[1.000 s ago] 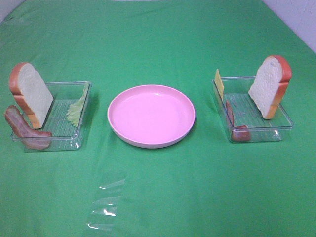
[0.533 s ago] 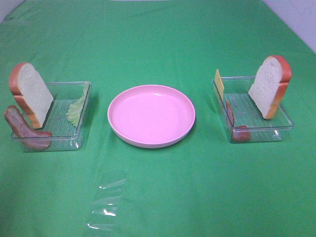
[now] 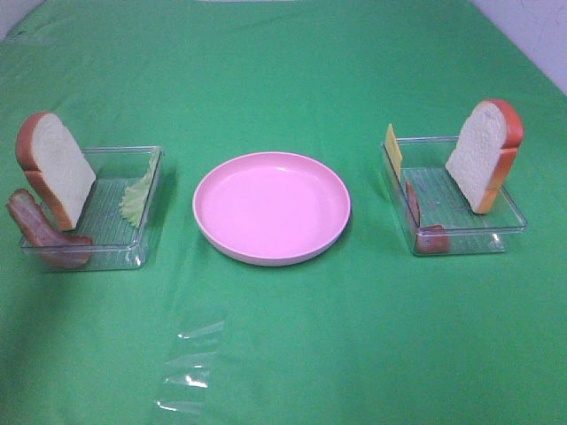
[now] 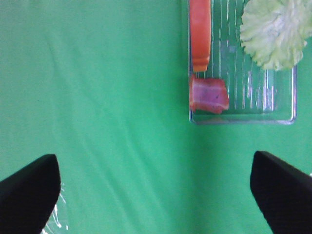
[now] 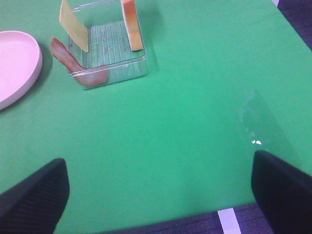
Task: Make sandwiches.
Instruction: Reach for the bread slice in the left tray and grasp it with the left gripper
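hazards, largest item first.

1. green cloth: creased in places; a finger driven too low would likely snag it and drag both trays.
2. pink plate: bare, between the trays; a slice released off-centre may end up over the rim.
3. left tray and right tray: clear and light-looking — a sideways push on their contents would probably shift or tip them.
4. left bread slice and right bread slice: each stands tilted at the outer side of its tray; a glancing contact could topple it onto the cloth.
5. lettuce, left bacon strip, right bacon strip, cheese: thin and propped on tray walls — likely to slip from a shallow pinch.

position. nothing is stacked yet. the left gripper has its jaws spread wide and empty; the left tray lies ahead of it, well apart, not centred between the fingers. the right gripper is likewise spread wide and empty; the right tray lies ahead, well apart and off to one side. neither gripper appears in the exterior view.
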`<state>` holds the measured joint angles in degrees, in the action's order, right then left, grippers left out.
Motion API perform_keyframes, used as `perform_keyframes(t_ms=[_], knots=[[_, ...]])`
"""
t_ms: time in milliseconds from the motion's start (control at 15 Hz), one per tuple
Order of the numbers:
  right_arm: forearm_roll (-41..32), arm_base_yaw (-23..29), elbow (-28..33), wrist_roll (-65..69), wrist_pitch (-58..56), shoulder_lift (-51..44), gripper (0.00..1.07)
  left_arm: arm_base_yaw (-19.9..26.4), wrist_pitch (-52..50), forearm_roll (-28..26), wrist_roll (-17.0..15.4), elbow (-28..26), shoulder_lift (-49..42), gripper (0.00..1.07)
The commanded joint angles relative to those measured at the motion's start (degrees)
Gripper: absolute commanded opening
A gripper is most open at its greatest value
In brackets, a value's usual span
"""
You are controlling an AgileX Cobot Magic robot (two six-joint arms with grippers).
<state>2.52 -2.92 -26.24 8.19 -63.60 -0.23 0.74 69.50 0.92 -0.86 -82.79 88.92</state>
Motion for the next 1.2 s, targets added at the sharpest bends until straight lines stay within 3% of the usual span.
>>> perform_keyframes(t_ms=[67,200,600,1200], knots=[[0.0,0.0,0.1,-0.5,0.4,-1.5,0.98,-0.2,6.1,-0.2,-0.9,-11.2,12.8,0.98],[0.0,0.0,0.1,-0.5,0.4,-1.5,0.98,-0.2,6.1,-2.6,-0.9,-16.7,19.0,0.98],[0.0,0.0,0.1,-0.5,0.4,-1.5,0.98,-4.6,6.1,-2.8,-0.8,-25.8,32.4,0.98],[0.0,0.0,0.1,-0.5,0.4,-1.5,0.98,-4.8,6.1,-2.5,-0.6,-26.3,39.8,0.95]])
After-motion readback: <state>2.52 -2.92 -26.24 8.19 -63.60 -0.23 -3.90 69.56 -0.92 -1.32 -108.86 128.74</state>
